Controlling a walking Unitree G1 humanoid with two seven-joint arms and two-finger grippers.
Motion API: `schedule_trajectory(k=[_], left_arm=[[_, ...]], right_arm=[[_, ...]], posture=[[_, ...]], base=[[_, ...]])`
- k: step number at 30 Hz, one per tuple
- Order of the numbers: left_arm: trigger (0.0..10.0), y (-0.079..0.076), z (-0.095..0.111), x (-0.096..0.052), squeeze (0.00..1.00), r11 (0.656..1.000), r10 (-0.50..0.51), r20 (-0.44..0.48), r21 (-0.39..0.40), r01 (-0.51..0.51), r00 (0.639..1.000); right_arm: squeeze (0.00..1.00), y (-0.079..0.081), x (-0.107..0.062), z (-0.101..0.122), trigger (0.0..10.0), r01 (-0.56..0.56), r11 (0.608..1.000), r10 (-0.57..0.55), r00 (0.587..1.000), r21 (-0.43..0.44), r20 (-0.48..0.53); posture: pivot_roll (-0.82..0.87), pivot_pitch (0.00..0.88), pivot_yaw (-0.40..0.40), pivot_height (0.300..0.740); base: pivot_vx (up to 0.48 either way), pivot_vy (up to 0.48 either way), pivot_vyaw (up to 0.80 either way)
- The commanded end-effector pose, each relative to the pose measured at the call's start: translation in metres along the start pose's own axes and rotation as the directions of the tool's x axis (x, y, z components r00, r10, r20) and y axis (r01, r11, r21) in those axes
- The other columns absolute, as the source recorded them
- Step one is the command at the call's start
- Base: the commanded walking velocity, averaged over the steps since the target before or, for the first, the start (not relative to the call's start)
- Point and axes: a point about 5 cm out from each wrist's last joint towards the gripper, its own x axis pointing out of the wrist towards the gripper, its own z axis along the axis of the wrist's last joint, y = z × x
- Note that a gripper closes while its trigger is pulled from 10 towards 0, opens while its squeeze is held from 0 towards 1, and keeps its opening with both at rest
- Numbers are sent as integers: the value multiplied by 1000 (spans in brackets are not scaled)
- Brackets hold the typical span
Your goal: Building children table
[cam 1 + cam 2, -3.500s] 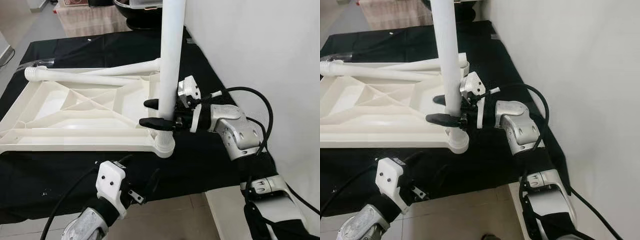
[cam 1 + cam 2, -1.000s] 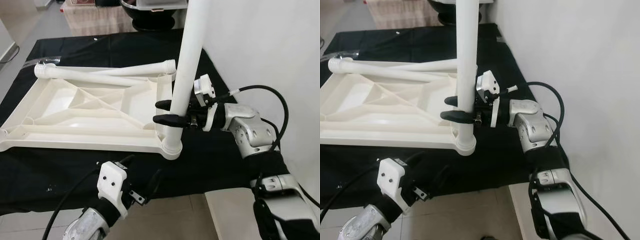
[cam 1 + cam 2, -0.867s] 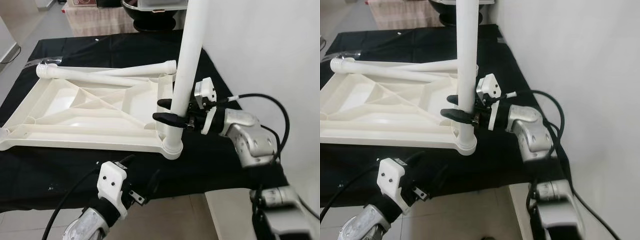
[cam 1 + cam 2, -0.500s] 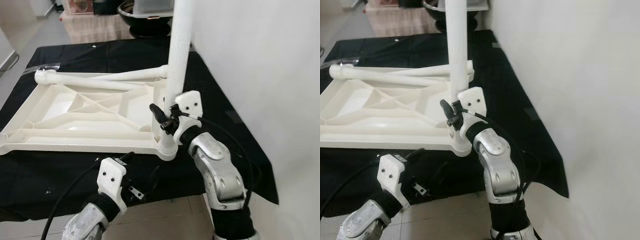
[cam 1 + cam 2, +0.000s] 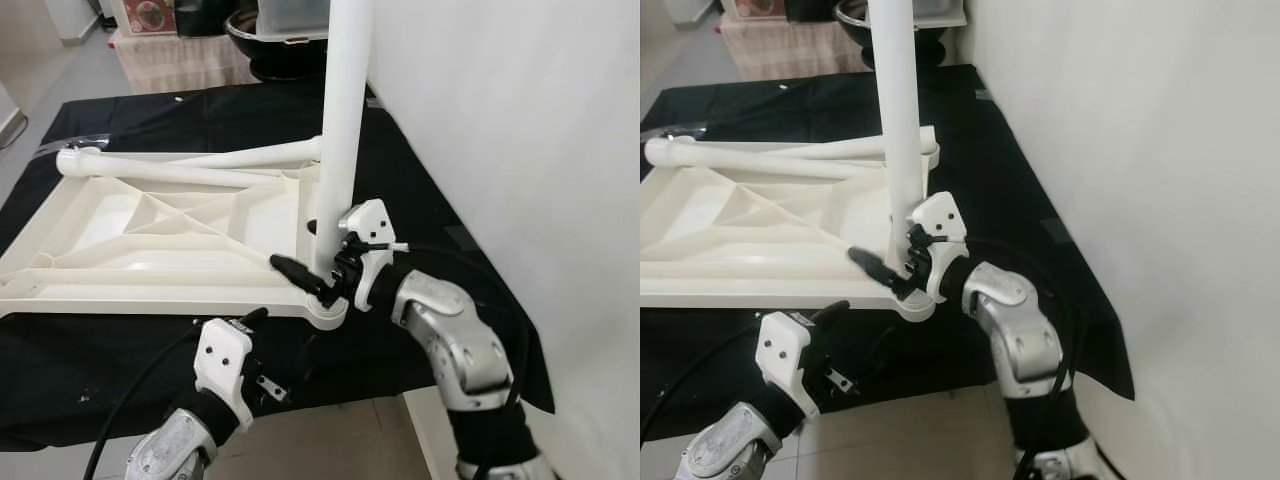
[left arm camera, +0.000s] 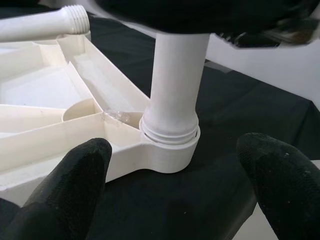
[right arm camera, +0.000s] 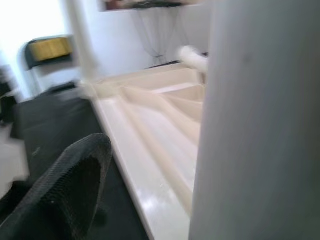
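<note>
Your right gripper (image 5: 318,280) is open around the upright table leg (image 5: 340,140) low down, just above its socket at the near right corner of the upside-down tabletop (image 5: 150,240), while your left gripper (image 6: 175,170) is hovering wide open nearby.

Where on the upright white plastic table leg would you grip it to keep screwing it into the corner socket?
Low on the smooth round shaft of the upright white plastic table leg, just above its threaded collar, coming in level from the open right side.
</note>
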Motion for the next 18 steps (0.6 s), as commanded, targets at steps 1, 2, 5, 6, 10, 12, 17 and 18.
schedule_trajectory(k=[1,2,5,6,10,12,17,18], left_arm=[[10000,-1,-3,-3,0,1000,3,-14,1,-3,1000],[10000,-1,-2,-3,0,1000,3,-14,1,-3,1000],[10000,-2,-2,-4,0,1000,3,-15,0,-3,1000],[10000,-3,-2,-5,0,1000,4,-16,0,-4,1000],[10000,-6,-1,-10,0,1000,2,-24,-4,-2,1000],[10000,-7,-1,-11,0,1000,1,-25,-5,-2,1000],[10000,-10,-1,-14,0,1000,-10,-35,-13,10,999],[10000,-10,-1,-14,0,1000,-10,-35,-13,10,999]], right_arm=[[0,9,7,0,10000,-142,990,142,990,-4,20],[0,8,5,0,10000,-195,981,195,981,-4,14],[0,4,4,0,10000,-215,977,215,977,-5,8],[0,-3,4,3,10000,-227,974,227,974,-3,10],[0,-21,4,16,10000,-260,966,259,964,7,55],[0,-23,3,18,10000,-269,963,268,961,7,60],[0,-34,-2,21,5882,-330,944,330,942,-7,51],[0,-34,-2,21,5882,-330,944,330,942,-7,51]], posture=[[39,156,-22,740],[39,156,-22,740],[50,164,-22,740],[52,166,-23,740],[65,177,-22,740],[65,177,-22,740],[69,186,-18,740],[69,186,-18,740]], base=[[0,0,0],[0,0,0],[0,0,0],[0,0,0],[0,0,0],[0,0,0],[0,0,0],[0,0,0]])
